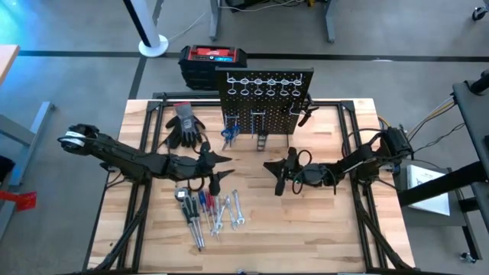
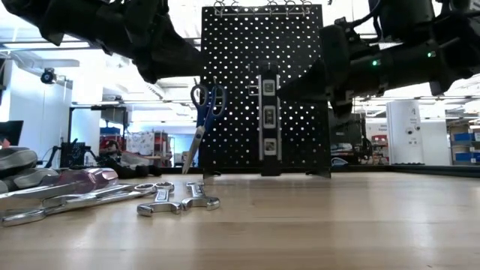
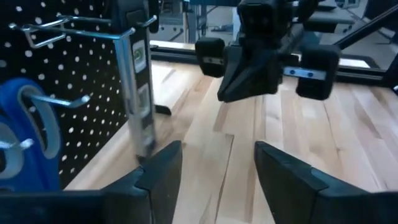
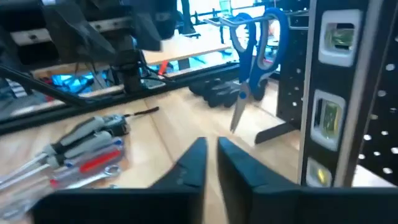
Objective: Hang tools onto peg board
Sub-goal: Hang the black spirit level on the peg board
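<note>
I am holding both arms mid-tabletop: left gripper [image 1: 221, 169] standing part-open and empty, right gripper [image 1: 276, 176] pinched shut on nothing. I am judging collision the risk: they are facing each other just before the peg board [image 1: 265, 99], and a careless swing may be knocking the hung scissors [image 2: 202, 120] or level bar [image 2: 268, 124] off.

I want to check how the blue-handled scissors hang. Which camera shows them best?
The low view: the blue-handled scissors show whole against the black perforated peg board, handles up, blades down. The right wrist view shows them whole but blurred, the left wrist view only a handle loop, the high view a foreshortened blue shape.
</note>
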